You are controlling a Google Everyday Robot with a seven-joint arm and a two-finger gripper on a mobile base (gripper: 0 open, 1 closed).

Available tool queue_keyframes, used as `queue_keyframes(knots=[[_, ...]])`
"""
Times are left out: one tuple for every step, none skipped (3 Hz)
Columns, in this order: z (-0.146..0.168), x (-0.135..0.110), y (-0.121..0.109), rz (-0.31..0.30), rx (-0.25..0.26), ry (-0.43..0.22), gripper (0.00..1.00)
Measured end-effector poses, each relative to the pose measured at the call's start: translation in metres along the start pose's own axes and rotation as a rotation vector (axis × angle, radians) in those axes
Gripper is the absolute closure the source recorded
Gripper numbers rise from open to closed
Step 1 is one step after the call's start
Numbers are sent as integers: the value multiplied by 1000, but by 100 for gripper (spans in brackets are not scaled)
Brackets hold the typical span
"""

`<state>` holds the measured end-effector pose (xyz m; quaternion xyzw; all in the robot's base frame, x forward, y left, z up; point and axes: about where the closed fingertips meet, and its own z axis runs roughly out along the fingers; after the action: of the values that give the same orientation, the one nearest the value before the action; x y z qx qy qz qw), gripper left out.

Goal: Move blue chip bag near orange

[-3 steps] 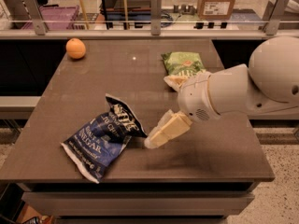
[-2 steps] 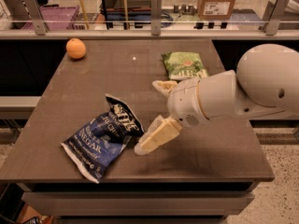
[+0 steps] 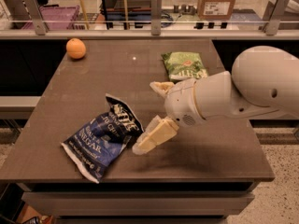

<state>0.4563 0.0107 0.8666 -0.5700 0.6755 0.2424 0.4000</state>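
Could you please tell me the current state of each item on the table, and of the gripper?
blue chip bag: crumpled, lying at the front left of the table, not gripped.
orange: resting at the far left corner, well apart from both bags.
green chip bag: lying flat on the far right side, untouched.
gripper: jaws open, low beside the blue chip bag's right edge.
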Motion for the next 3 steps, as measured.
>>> queue_keyframes(knots=[[12, 1, 0, 0, -22, -1, 0], [26, 1, 4, 1, -49, -7, 0], [40, -3, 17, -2, -77, -39, 0]])
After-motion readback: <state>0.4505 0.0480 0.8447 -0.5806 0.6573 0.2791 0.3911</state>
